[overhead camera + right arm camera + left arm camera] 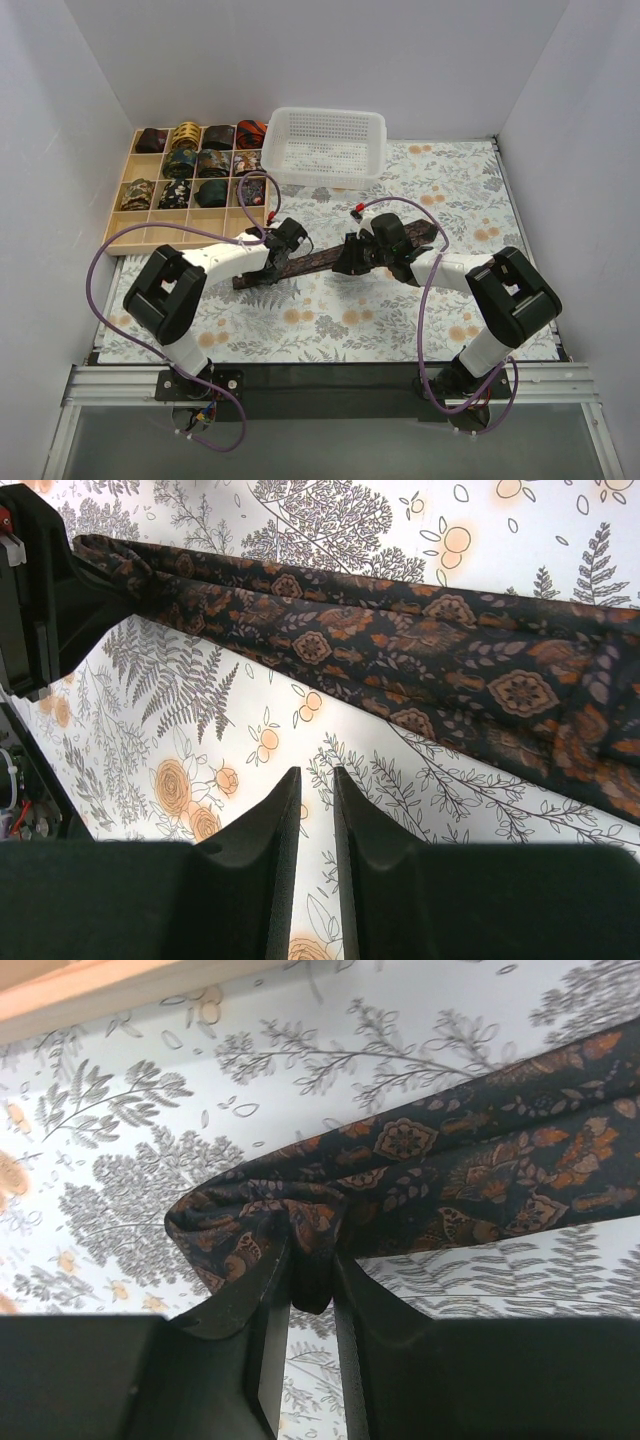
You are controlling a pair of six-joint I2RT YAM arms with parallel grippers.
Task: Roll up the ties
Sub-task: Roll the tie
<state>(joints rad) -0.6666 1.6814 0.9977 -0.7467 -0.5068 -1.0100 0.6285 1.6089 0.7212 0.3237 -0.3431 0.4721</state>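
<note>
Spanning table [330,320] centre, top view: tie [320,262], 8 to 2 o'clock. Left wrist: left gripper [312,1275] clenched on tie's folded end; pinch firmly, wind evenly. Right wrist: right gripper [316,780] slightly open, empty, tie at 12 o'clock; best steadying the strip.

Left gripper [312,1278] is clamped on the bunched end of the tie [450,1165]. From the fingertips the strip runs rightward across floral cloth [120,1130].

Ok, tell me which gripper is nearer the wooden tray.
Left. The left gripper pinches the tie just off the near right corner of the wooden tray; the right gripper is farther right along the tie.
</note>
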